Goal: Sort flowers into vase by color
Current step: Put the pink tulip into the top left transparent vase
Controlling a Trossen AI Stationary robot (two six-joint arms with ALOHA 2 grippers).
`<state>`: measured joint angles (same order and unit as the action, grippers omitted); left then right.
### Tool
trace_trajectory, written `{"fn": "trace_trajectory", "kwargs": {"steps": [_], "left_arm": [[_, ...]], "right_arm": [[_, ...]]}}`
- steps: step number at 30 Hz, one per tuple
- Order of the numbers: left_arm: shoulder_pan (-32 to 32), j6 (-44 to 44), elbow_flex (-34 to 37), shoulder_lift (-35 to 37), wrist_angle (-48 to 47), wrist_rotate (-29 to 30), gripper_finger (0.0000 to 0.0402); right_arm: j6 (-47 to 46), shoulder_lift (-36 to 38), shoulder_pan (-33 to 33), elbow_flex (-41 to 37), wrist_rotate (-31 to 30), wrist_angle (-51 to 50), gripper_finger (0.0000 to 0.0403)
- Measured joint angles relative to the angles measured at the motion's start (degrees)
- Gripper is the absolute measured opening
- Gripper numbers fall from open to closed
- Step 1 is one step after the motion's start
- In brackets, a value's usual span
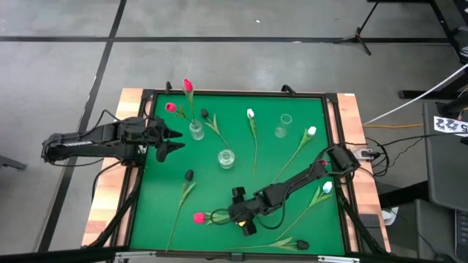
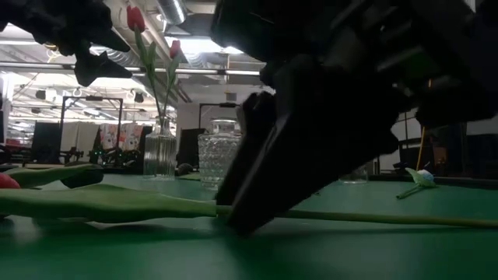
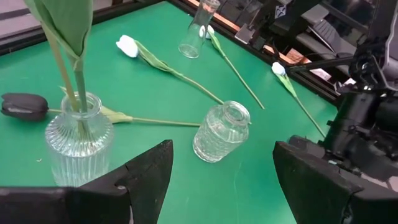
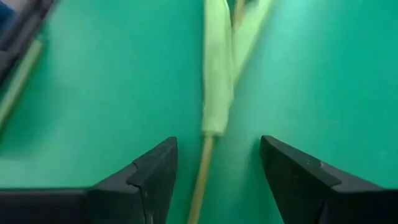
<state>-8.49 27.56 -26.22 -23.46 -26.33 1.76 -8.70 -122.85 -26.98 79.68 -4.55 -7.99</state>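
My right gripper point(image 1: 243, 212) point(image 4: 217, 149) is open and low over the near part of the green mat. Its fingers stand on either side of the stem point(image 4: 202, 180) of a pink-red tulip point(image 1: 199, 218) that lies flat. My left gripper point(image 1: 177, 141) point(image 3: 222, 149) is open and hovers beside the ribbed vase point(image 1: 196, 131) point(image 3: 78, 146), which holds two pink-red tulips point(image 1: 188, 85) by their stems. An empty glass vase point(image 1: 226, 158) point(image 3: 222, 132) stands mid-mat, and another point(image 1: 284, 126) farther right. White tulips point(image 1: 250, 113) point(image 1: 312, 131) point(image 1: 327, 188) and black tulips point(image 1: 189, 175) point(image 1: 205, 114) point(image 1: 301, 245) lie on the mat.
The mat sits in a raised dark frame point(image 1: 234, 93) on a wooden table point(image 1: 102, 212). Long stems cross the mat's middle and near right. Free mat shows at the near left point(image 1: 157, 212). Cables and equipment lie beyond the table's right edge point(image 1: 439, 146).
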Motion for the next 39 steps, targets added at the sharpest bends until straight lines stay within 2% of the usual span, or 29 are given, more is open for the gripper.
{"fn": "trace_trajectory", "kwargs": {"steps": [5,17,23,28,32,39], "left_arm": [[0.0,0.18,0.0,0.0,-0.01,0.0,0.0272],[0.0,-0.21,0.0,0.0,-0.03,-0.01,0.0272],[0.0,0.82,0.0,0.11,-0.02,-0.02,0.0272],[0.0,1.17,0.02,0.59,1.63,-0.5,0.0272],[0.0,2.12,0.02,1.58,4.85,-1.1,0.0272],[0.0,2.02,0.0,3.99,6.43,-1.2,0.0272]], "right_arm": [[-6.28,0.2,-0.04,0.22,-1.88,-3.67,0.0198],[-7.82,0.22,0.02,0.13,-1.73,-4.5,0.0015],[-10.49,0.5,-0.01,0.12,-3.19,-3.76,0.0014],[-8.96,1.02,-0.04,3.62,-6.2,-3.65,0.0008],[-5.09,2.6,0.13,7.93,-10.8,-5.46,0.0004],[0.25,6.91,1.52,17.55,-21.51,-18.46,0.0004]]}}
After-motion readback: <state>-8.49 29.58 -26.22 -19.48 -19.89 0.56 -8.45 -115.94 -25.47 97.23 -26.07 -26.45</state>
